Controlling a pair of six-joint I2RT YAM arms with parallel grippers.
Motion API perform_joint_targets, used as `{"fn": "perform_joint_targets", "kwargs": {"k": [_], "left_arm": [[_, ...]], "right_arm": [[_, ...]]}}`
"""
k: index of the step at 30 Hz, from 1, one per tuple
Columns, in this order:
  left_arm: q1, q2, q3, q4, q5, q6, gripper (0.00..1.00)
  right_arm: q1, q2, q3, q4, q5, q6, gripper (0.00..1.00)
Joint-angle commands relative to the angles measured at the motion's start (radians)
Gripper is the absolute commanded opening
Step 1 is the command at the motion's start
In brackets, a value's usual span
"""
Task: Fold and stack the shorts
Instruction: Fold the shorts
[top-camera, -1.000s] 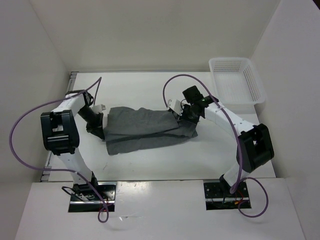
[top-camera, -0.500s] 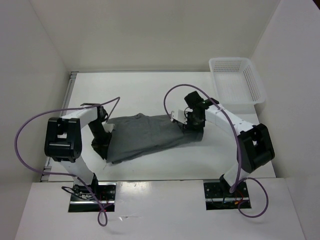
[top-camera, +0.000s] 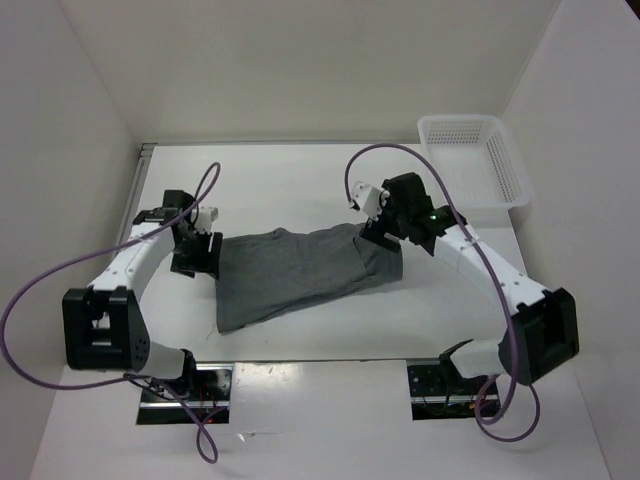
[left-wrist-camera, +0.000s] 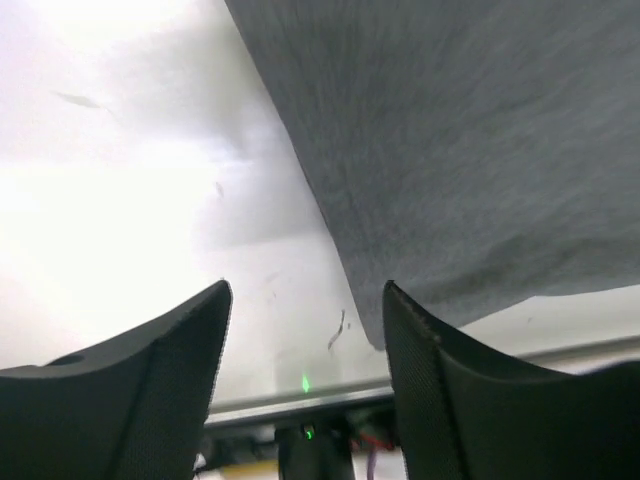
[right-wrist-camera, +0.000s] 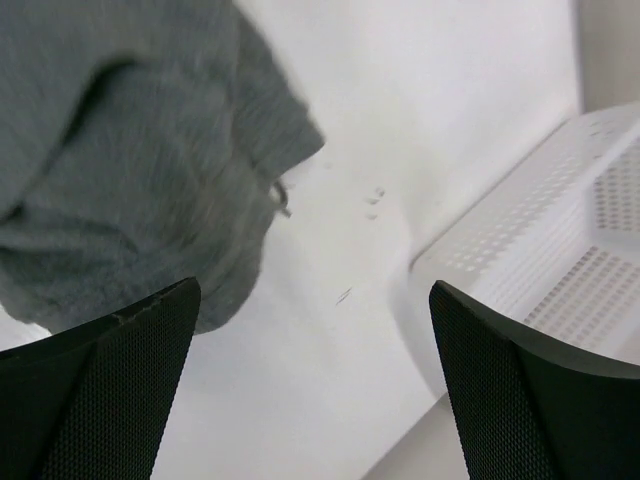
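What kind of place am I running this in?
Most likely a lab robot workcell, not a home: bare white walls box in a white table that holds just the grey shorts and a white mesh basket.

The white-and-black left arm (top-camera: 130, 265) runs from its base at the near edge up along the left side, with its wrist bent inward. Its black two-finger left gripper (top-camera: 200, 255) points almost straight down. In the left wrist view its fingers (left-wrist-camera: 150, 390) stand apart. The white-and-black right arm (top-camera: 480, 265) stretches diagonally inward and away from its base. Its black two-finger right gripper (top-camera: 382, 232) angles downward, with its fingers (right-wrist-camera: 530, 400) spread wide.
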Motion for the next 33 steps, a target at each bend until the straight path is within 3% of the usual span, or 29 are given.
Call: {"fn": "perform_joint_targets", "kwargs": {"k": [1, 10, 12, 16, 19, 24, 33], "left_arm": [[0.013, -0.116, 0.006, 0.099, 0.065, 0.003, 0.72], [-0.020, -0.044, -0.026, 0.158, 0.057, 0.003, 0.74], [-0.031, -0.015, -0.026, 0.178, 0.057, 0.003, 0.74], [-0.080, 0.036, 0.023, 0.253, 0.092, 0.003, 0.74], [-0.112, 0.075, 0.073, 0.313, 0.092, 0.003, 0.74], [-0.123, 0.193, 0.138, 0.356, 0.028, 0.003, 0.74], [-0.123, 0.413, 0.159, 0.411, -0.111, 0.003, 0.63]], "right_arm": [[-0.007, -0.114, 0.014, 0.107, -0.110, 0.072, 1.00], [-0.007, -0.191, -0.089, 0.066, -0.176, 0.080, 0.97], [-0.007, -0.191, -0.117, 0.066, -0.190, 0.080, 0.90], [-0.007, -0.160, -0.128, 0.089, -0.235, 0.113, 0.52], [-0.007, -0.103, -0.114, 0.139, -0.258, 0.175, 0.36], [-0.007, 0.010, -0.058, 0.233, -0.291, 0.332, 0.28], [-0.007, 0.200, -0.049, 0.337, -0.253, 0.485, 0.19]]}}
